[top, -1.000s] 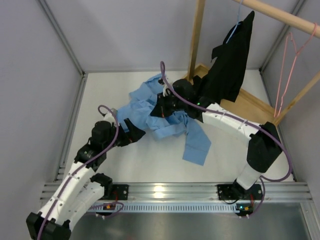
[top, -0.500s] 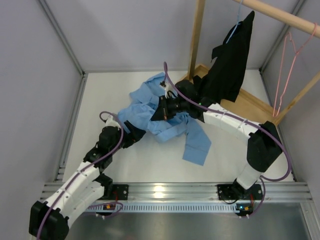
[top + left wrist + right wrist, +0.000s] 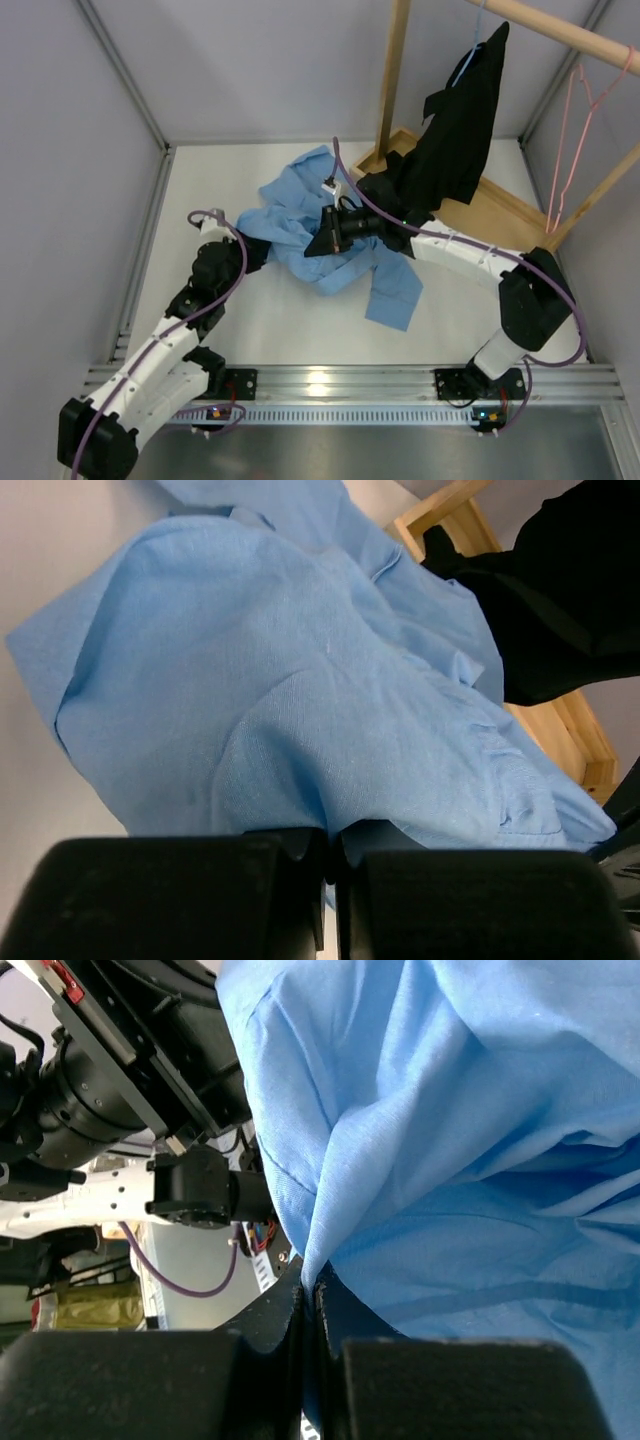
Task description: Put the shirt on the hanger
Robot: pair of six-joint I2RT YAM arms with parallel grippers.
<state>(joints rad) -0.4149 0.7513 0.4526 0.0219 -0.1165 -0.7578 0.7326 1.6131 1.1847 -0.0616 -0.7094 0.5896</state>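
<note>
The light blue shirt (image 3: 300, 215) lies crumpled on the white table, one sleeve (image 3: 395, 290) trailing toward the front. My left gripper (image 3: 252, 250) is shut on a fold at the shirt's (image 3: 300, 700) left edge (image 3: 333, 842). My right gripper (image 3: 318, 243) is shut on a fold near the shirt's (image 3: 450, 1140) middle and holds that cloth (image 3: 312, 1278) lifted. The pink wire hanger (image 3: 572, 140) hangs from the wooden rail at the far right, apart from both grippers.
A black garment (image 3: 462, 120) on a light blue hanger hangs from the wooden rail (image 3: 560, 35) beside the wooden upright (image 3: 392, 80). The rack's wooden base (image 3: 495, 210) lies behind my right arm. Grey walls enclose the table on the left, back and right.
My left gripper has shut on the shirt's left edge. My right gripper has lifted its fold, bunching the shirt's middle.
</note>
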